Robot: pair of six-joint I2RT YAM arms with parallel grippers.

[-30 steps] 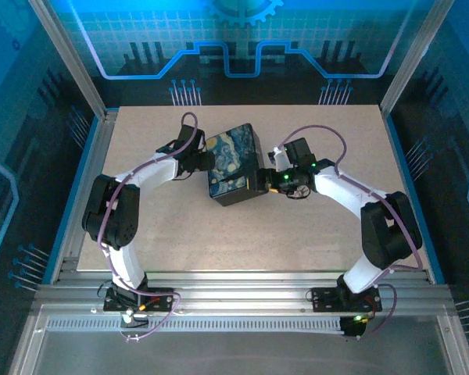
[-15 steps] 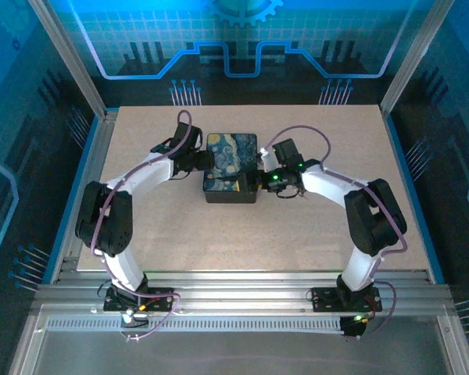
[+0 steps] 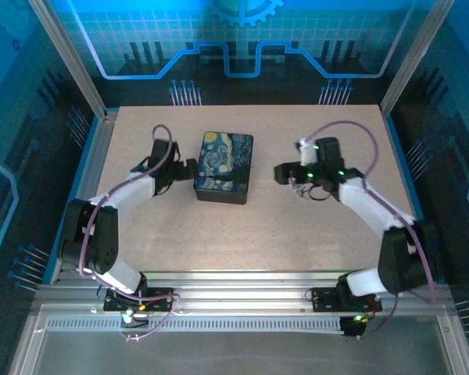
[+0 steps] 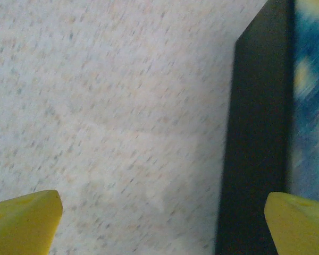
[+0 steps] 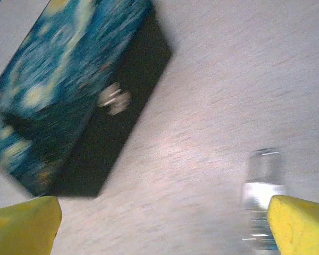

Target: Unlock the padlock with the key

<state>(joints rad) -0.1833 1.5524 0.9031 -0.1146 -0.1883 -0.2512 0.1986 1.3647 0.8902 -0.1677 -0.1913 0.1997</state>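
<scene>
Left tool stands spread and empty, just beside the left wall of the box. Right tool is spread too, pinching nothing, apart from the box's right wall. On that dark wall sits a small pale blur, probably the padlock. A glassy smear lies on the table right of the box; whether it is the key I cannot tell. Fetching the key seems the step in hand, and it calls for a fine pinch.

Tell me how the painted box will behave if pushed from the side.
The box is low and wide, lying flat on the table, so it would probably slide rather than tip. Its straight dark sides look rigid. An off-centre push would likely turn it.
</scene>
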